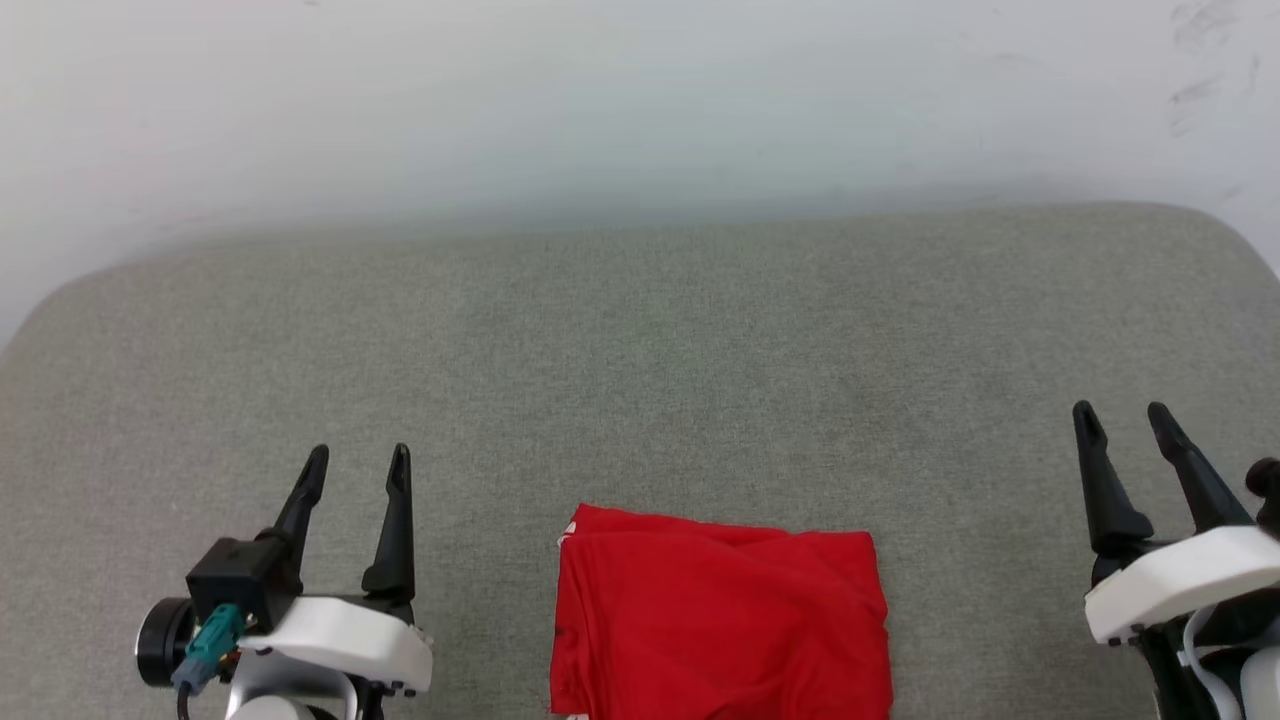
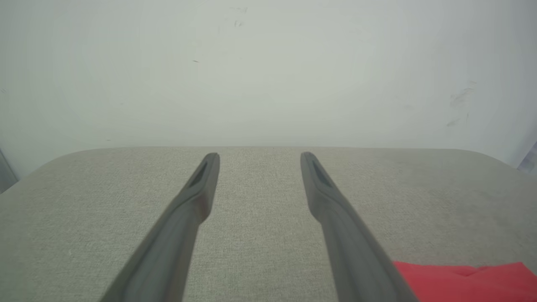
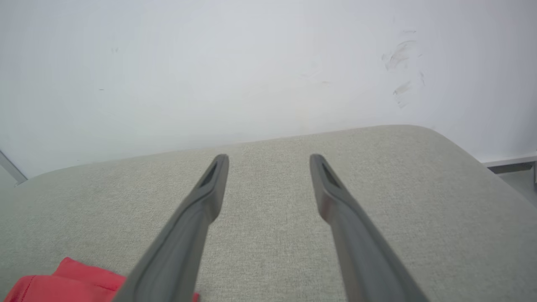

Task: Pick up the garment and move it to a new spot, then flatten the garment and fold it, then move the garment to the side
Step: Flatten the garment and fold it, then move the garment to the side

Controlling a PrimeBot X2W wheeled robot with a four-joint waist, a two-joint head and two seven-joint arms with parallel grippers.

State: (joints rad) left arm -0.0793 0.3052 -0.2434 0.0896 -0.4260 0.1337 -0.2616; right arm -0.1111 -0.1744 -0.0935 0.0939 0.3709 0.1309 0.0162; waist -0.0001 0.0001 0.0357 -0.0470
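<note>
The garment (image 1: 720, 625), bright red, lies folded into a flat rectangle at the near middle of the grey-green cushioned surface (image 1: 640, 360); a sliver of white shows at its left edge. My left gripper (image 1: 358, 462) stands open to the garment's left, apart from it, nothing between its fingers. My right gripper (image 1: 1122, 418) stands open well to the right, also empty. In the left wrist view the left gripper (image 2: 259, 157) spreads over bare fabric, with the garment (image 2: 465, 281) at the lower right. In the right wrist view the right gripper (image 3: 268, 159) is spread, the garment (image 3: 63, 283) at lower left.
A pale wall (image 1: 640, 110) rises behind the surface, scuffed at the upper right. The surface's rounded back corners show at far left and far right. Wide bare fabric lies beyond and on both sides of the garment.
</note>
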